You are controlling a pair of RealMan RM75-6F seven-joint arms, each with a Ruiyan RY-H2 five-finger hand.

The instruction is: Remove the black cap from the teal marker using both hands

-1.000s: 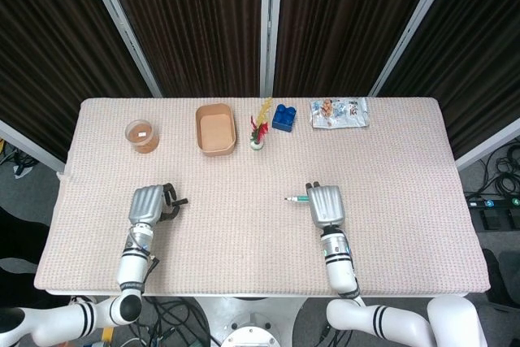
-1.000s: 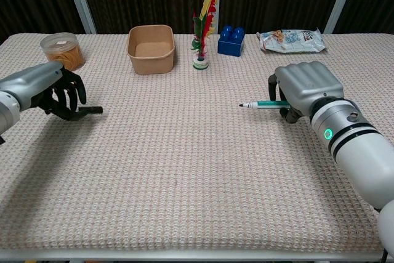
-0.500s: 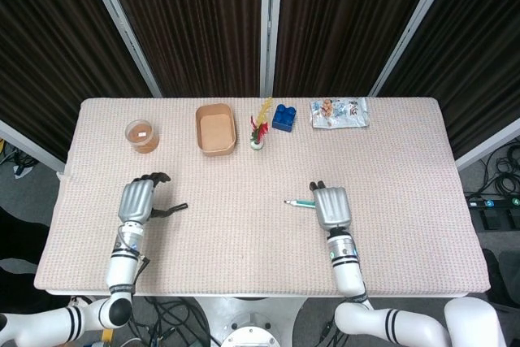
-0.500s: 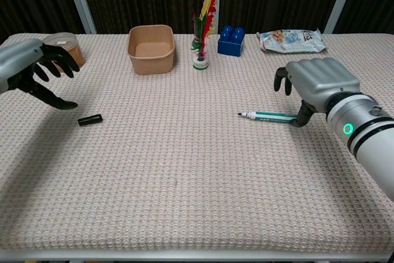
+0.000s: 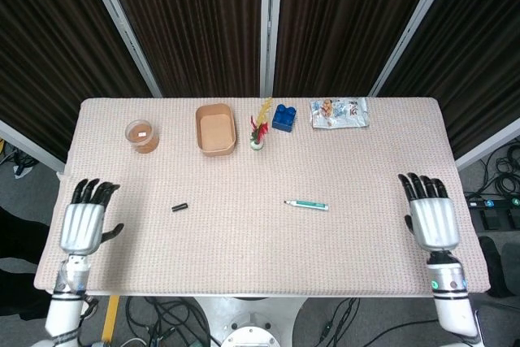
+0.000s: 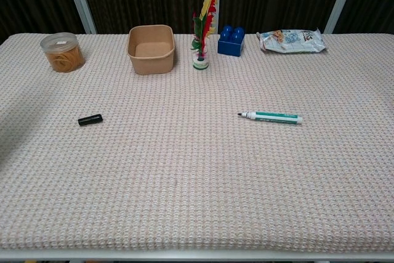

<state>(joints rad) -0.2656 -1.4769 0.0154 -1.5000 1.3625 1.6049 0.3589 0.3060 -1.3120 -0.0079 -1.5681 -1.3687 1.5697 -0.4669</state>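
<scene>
The teal marker point(image 5: 307, 204) point(image 6: 271, 116) lies uncapped on the table right of centre, its bare tip pointing left. The black cap point(image 5: 179, 207) point(image 6: 90, 119) lies by itself on the left part of the table, far from the marker. My left hand point(image 5: 83, 224) is at the table's left edge with fingers spread and nothing in it. My right hand point(image 5: 431, 218) is at the right edge, fingers spread and empty. Both hands show only in the head view.
Along the far edge stand a clear jar of rubber bands point(image 5: 142, 136) point(image 6: 62, 52), a tan bowl point(image 5: 215, 129) point(image 6: 150, 48), a feather shuttlecock point(image 5: 259, 129) point(image 6: 202, 29), a blue brick point(image 5: 283, 117) point(image 6: 231, 40) and a snack packet point(image 5: 339, 112) point(image 6: 292, 40).
Both hands let go and drew back outward to the table's side edges. The cap and the marker now lie free on the table.
</scene>
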